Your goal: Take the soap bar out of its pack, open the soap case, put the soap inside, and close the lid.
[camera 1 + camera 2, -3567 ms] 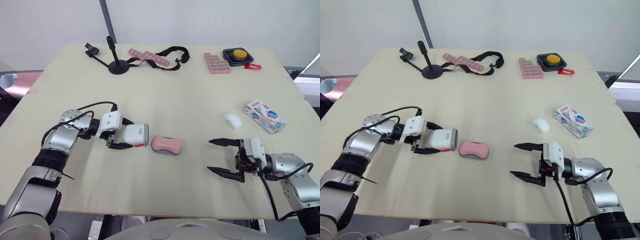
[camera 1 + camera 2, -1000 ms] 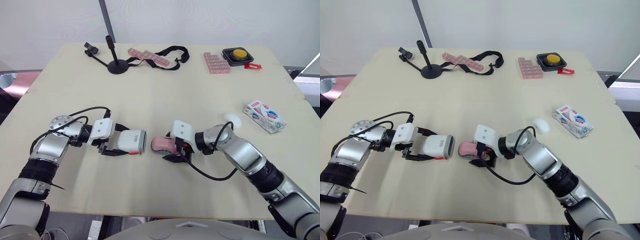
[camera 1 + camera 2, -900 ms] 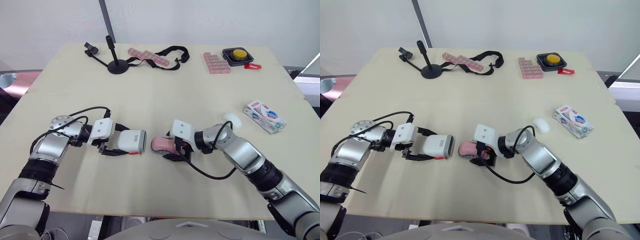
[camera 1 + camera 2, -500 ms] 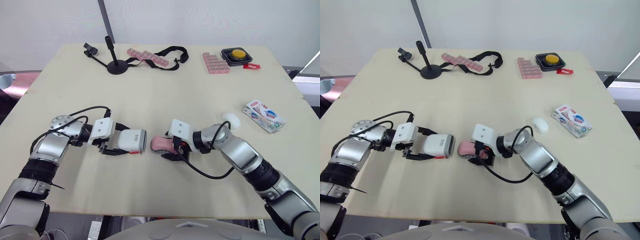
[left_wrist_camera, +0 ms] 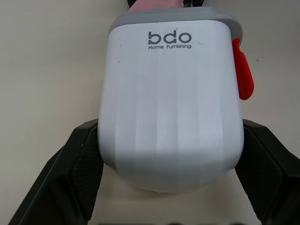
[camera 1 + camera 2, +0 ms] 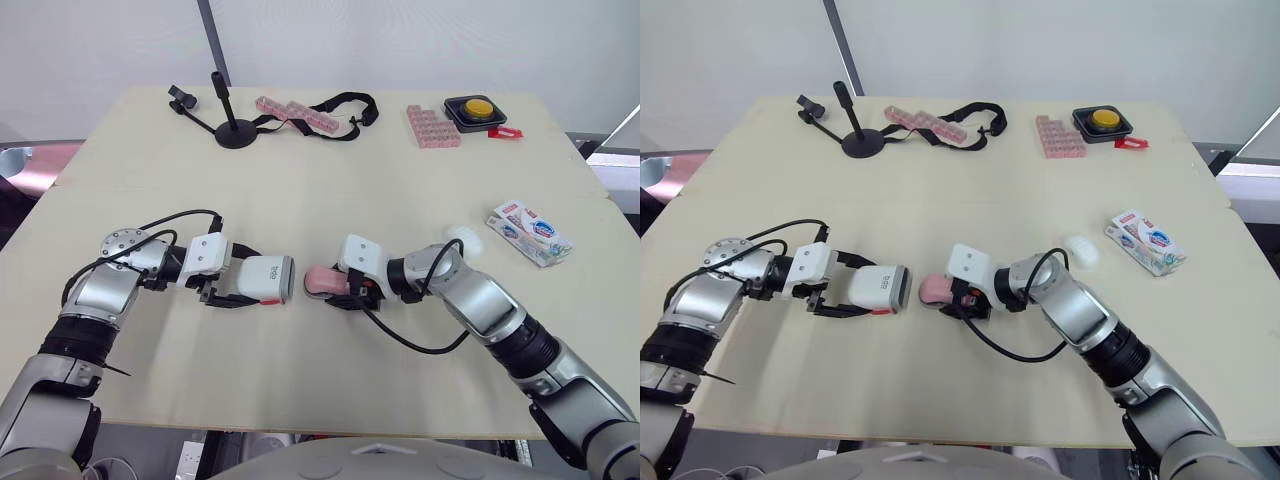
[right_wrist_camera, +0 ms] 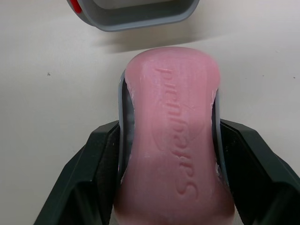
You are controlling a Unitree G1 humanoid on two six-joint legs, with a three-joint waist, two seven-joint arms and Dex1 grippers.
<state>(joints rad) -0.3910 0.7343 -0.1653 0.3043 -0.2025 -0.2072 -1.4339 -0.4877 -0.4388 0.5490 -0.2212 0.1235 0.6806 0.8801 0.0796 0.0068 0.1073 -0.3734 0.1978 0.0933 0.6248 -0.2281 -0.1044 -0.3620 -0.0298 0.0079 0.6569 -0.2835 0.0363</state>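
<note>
Pink soap bar (image 7: 173, 140) sits on a grey tray (image 7: 123, 110) pinched by the right gripper (image 6: 338, 288), facing the open white soap case (image 6: 265, 280) clamped in the left gripper (image 5: 169, 126). With the pack (image 6: 530, 232) lying beyond, only inserting and closing seem left.

- The soap bar (image 7: 173, 136) is pink, its lettering the same pink.
- The soap case (image 5: 171, 98) is white with a grey rim, dark printed lettering and a red latch (image 5: 243, 70).
- The soap pack (image 6: 530, 231) is white with blue and red print.
- The table (image 6: 330, 190) is pale beige.
</note>
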